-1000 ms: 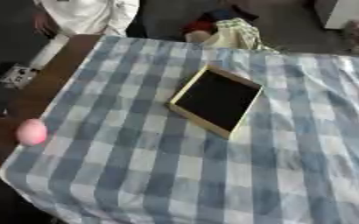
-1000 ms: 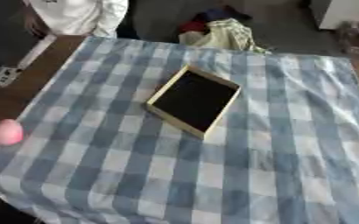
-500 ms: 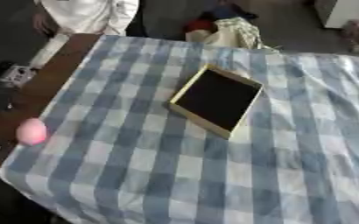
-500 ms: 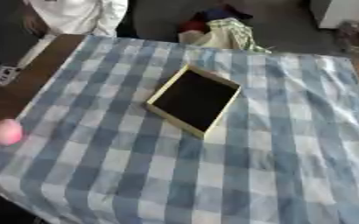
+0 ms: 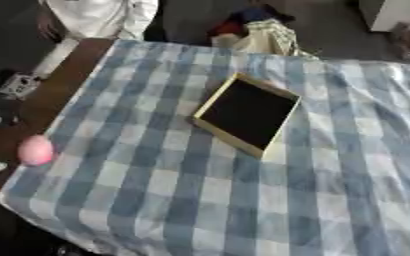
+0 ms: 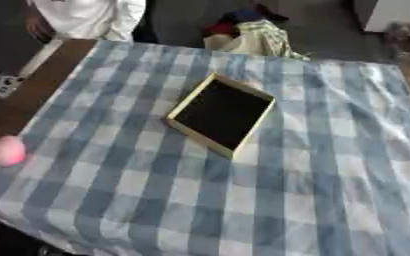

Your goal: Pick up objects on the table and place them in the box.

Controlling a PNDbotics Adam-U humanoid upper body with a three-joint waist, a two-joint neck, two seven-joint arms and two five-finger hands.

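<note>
1. The box (image 5: 248, 114) lies open on the checked cloth (image 5: 270, 200), a shallow tray with a pale rim and a dark inside, set askew.
2. A pink ball (image 5: 35, 150) sits well left of the box, on the cloth's left edge.
3. Nothing shows inside the box.
4. Beyond the box, past the cloth's far edge, lies a heap of fabric (image 6: 252, 35).
5. Small pale items (image 5: 16, 85) lie far left of the box on the table; what they are is unclear.
6. The left robot hand appears at the left edge of the left eye view, open and empty; the right hand is out of view.
</note>
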